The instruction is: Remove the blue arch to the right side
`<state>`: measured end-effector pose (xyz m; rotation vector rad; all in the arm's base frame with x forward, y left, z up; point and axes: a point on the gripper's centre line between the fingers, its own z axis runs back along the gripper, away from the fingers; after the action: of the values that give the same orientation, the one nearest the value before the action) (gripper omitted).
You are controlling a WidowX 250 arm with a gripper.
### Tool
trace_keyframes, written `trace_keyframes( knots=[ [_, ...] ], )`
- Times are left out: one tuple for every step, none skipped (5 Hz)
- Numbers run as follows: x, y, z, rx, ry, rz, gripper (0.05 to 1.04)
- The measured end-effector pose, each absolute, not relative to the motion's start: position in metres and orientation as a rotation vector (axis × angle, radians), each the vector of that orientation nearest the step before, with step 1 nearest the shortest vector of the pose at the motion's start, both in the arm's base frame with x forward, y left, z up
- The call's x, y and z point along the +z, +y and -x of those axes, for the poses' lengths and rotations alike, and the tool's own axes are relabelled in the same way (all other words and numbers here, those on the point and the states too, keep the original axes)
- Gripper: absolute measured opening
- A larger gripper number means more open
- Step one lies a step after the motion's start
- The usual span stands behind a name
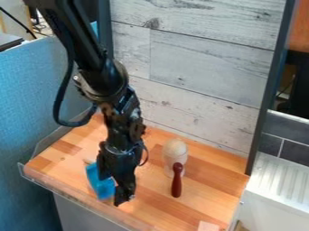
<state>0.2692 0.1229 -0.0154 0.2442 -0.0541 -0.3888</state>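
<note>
The blue arch (pixel 99 182) stands on the left part of the wooden work surface, close to its front edge. My black gripper (pixel 117 188) hangs down right beside it and covers part of its right side. Whether the two touch cannot be made out.
A pale wooden rounded piece (pixel 175 154) stands right of centre, with a dark red pin-shaped piece (pixel 177 181) in front of it. A light block (pixel 208 226) lies at the front right. A clear rim (pixel 72 194) edges the front, and a plank wall (pixel 199 67) stands behind.
</note>
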Motion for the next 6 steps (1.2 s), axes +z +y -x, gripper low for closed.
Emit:
trace_keyframes(
  knots=[
    [-0.018, 0.127, -0.267, -0.341, -0.038, -0.266, 0.659],
    [-0.018, 0.128, -0.266, -0.331, -0.034, -0.267, 0.343],
    [-0.018, 0.134, -0.269, -0.295, -0.006, -0.286, 0.158],
    [-0.018, 0.136, -0.27, -0.266, 0.009, -0.294, 0.129],
    [-0.016, 0.135, -0.273, -0.243, 0.006, -0.275, 0.129],
    [-0.007, 0.131, -0.287, -0.215, -0.017, -0.23, 0.129]
  ],
)
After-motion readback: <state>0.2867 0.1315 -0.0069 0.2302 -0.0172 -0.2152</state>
